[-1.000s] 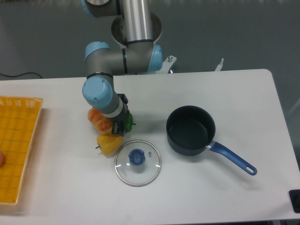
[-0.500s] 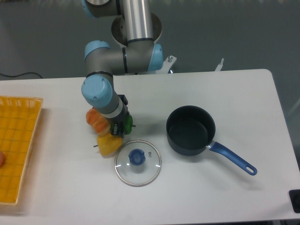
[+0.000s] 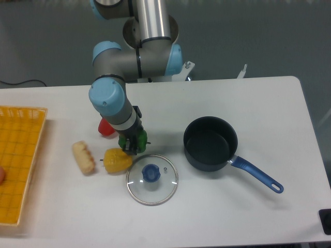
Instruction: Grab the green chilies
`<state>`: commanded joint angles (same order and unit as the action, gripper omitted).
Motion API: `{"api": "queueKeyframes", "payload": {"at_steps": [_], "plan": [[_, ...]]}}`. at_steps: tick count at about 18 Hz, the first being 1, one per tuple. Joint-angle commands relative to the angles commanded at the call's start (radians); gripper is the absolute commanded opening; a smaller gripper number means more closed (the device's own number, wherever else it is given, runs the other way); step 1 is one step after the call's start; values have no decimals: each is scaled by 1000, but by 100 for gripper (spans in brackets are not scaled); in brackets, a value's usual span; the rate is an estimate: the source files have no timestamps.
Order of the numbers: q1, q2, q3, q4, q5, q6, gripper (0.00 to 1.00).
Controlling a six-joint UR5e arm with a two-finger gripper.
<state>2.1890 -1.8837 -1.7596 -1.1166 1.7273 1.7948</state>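
From the fixed camera, the gripper point(image 3: 132, 144) hung under the arm's wrist near the middle of the white table point(image 3: 232, 217), its fingers closed tight on the green chilies point(image 3: 132, 140), which showed as a small bright-green lump pinched between them, about a hand's breadth above the tabletop so far as could be judged. At about eight o'clock from the gripper, just beside it, lay the yellow pepper point(image 3: 117, 160), and further out at nine o'clock from that pepper sat a pale corn cob point(image 3: 84, 157). The red pepper point(image 3: 106, 127) peeked out at ten o'clock from the gripper, partly hidden by the arm. A glass lid point(image 3: 152, 179) with a blue knob lay at five o'clock, near the gripper. The dark saucepan point(image 3: 210, 143) with its blue handle stood at three o'clock, well apart. A yellow basket point(image 3: 18, 160) sat at the table's far nine o'clock edge.
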Motion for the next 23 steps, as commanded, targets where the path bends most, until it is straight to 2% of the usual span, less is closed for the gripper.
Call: {"api": "queueKeyframes", "payload": {"at_steps": [3, 11, 23], "plan": [[5, 0, 38, -41, 0, 0, 59], [12, 5, 42, -46, -5, 2, 59], [40, 28, 51, -55, -87, 0, 59]]}}
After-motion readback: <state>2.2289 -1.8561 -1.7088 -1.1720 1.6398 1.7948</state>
